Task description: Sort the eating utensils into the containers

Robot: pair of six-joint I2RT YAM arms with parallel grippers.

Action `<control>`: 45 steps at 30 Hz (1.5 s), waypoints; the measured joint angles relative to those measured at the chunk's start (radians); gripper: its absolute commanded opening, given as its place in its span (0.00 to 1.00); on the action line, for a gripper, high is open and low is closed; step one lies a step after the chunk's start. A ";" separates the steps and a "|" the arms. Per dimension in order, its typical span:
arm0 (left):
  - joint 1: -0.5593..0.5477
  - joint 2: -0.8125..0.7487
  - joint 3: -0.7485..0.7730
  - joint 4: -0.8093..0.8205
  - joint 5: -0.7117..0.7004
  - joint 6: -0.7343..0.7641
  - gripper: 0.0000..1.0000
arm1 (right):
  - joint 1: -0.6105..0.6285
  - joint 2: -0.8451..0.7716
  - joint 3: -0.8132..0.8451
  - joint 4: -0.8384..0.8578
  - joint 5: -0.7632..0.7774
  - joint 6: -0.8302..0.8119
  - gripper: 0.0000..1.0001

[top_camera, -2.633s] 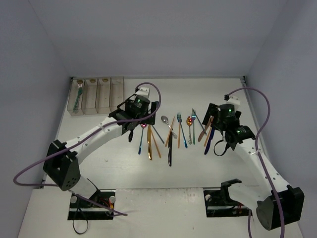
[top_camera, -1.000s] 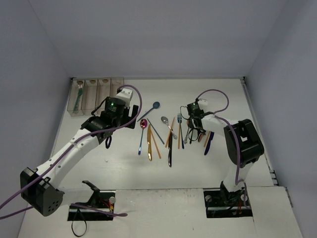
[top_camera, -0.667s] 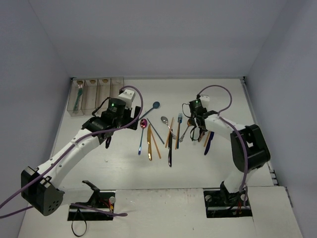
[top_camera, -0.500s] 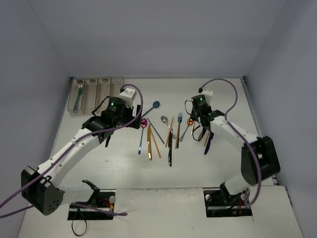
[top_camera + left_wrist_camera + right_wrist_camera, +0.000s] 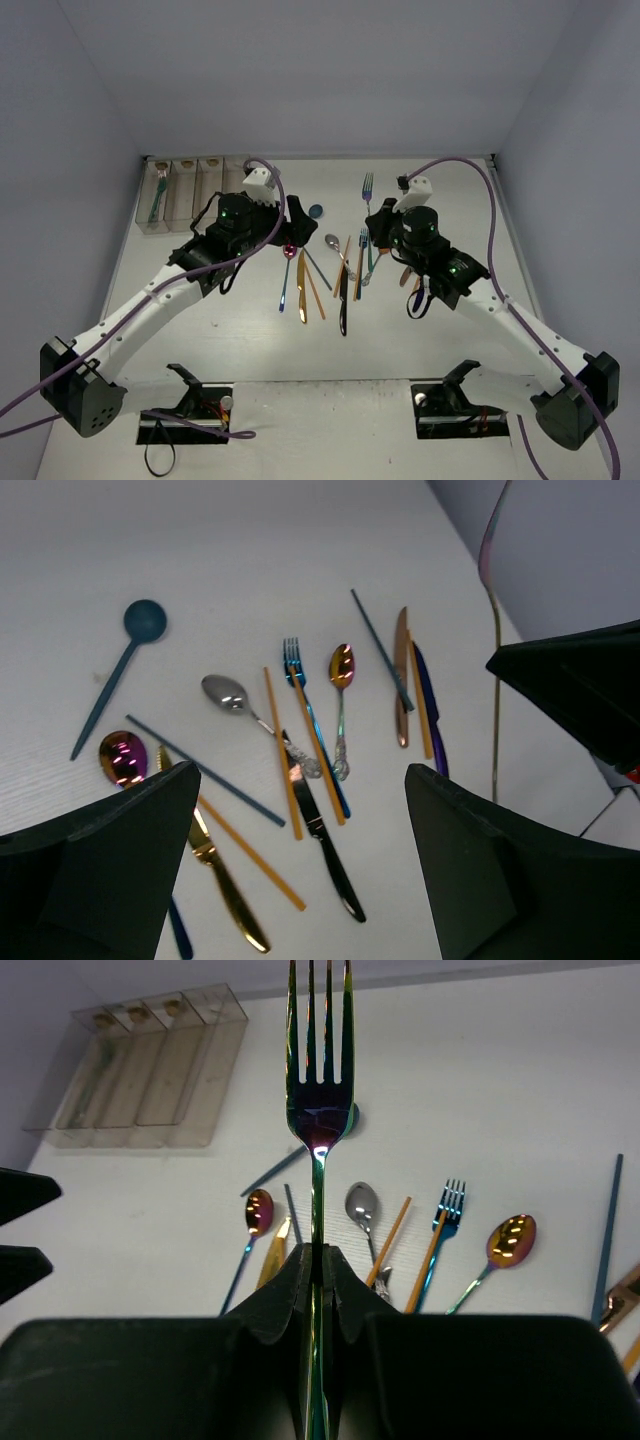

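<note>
Several eating utensils [image 5: 340, 270] lie spread on the white table: a teal spoon [image 5: 140, 622], a silver spoon [image 5: 225, 692], a blue fork [image 5: 292, 655], a black knife [image 5: 325, 850], a gold knife [image 5: 215, 865] and orange sticks [image 5: 280, 750]. My right gripper [image 5: 320, 1250] is shut on an iridescent fork [image 5: 319, 1080], held above the pile with its tines pointing toward the back wall [image 5: 367, 186]. My left gripper [image 5: 300, 772] hangs open over the pile's left side [image 5: 293, 222], holding nothing. The containers [image 5: 195, 190] stand at the back left; the leftmost holds a teal utensil [image 5: 155, 200].
Grey walls close in the table on the left, back and right. Purple cables [image 5: 490, 200] loop over both arms. A copper knife [image 5: 400, 670] and a dark blue knife [image 5: 428, 710] lie at the pile's right end, under the right arm.
My right gripper has lifted the iridescent fork off the table and raised it. My left gripper has risen, farther above the pile, still open.
</note>
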 measured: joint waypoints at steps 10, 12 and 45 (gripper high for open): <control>-0.146 0.052 0.000 0.081 -0.017 -0.043 0.73 | 0.004 -0.021 -0.033 0.086 -0.003 0.151 0.00; -0.172 0.067 0.000 0.091 -0.019 -0.041 0.69 | 0.010 -0.021 -0.044 0.098 -0.003 0.176 0.00; -0.235 0.239 0.062 0.108 0.029 -0.038 0.01 | 0.036 0.011 -0.081 0.190 -0.022 0.282 0.00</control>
